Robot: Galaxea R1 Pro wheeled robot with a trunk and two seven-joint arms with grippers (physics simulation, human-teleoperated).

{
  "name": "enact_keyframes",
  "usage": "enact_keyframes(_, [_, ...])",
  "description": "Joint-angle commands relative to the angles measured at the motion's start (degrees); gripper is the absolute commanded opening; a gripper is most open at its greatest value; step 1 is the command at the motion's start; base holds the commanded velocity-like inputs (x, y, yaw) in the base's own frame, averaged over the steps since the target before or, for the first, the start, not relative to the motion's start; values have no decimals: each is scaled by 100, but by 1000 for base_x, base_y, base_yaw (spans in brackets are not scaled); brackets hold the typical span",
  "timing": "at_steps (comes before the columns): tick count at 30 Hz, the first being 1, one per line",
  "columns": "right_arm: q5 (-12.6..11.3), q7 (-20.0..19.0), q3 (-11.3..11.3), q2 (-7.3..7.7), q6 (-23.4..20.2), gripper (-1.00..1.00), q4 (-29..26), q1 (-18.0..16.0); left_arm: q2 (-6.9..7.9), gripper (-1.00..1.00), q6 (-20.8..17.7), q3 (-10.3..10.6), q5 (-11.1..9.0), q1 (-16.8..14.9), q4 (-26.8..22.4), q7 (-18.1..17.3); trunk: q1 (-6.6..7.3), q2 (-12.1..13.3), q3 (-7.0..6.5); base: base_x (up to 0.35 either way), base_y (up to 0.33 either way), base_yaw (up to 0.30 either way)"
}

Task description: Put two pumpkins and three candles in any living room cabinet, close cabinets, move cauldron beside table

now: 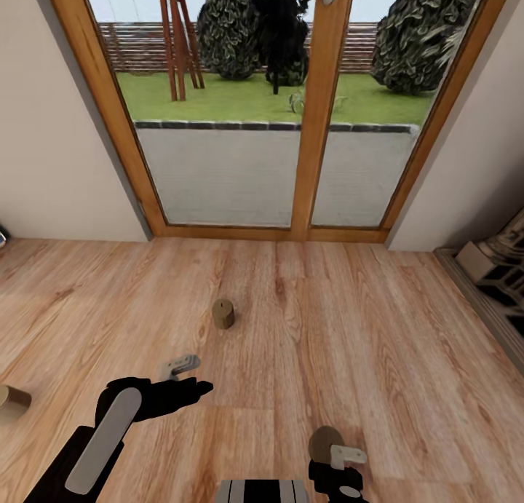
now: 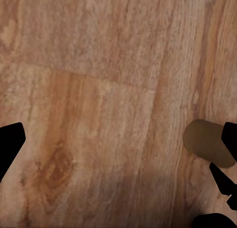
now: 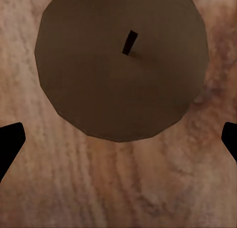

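Your three candles are all on the floor: one at its left edge (image 1: 11,401), one mid-floor (image 1: 223,314), one (image 1: 324,443) beneath your right hand (image 1: 342,468). Left hand (image 1: 182,366) and right hand both open, empty. No candle stowed; judged early.

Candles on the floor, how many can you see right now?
3. One candle stands mid-floor before the glass door; another candle lies at the head view's left edge; a third candle sits under the right gripper. Others may be hidden.
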State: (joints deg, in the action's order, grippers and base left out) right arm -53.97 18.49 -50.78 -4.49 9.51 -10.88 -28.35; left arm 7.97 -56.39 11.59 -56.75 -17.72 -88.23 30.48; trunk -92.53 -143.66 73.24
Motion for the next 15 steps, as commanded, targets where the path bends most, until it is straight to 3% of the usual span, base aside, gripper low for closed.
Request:
enact_keyframes(1, [-61,23,-50,0,25,100,-2,-3,4,100,-3,12,-52,-4,-3,60,1,-2,4,122,0,0])
enact_keyframes(15, [-61,21,-55,0,25,100,-2,-3,3,100,2,82,-39,-4,-1,63,1,-2,4,147,0,0])
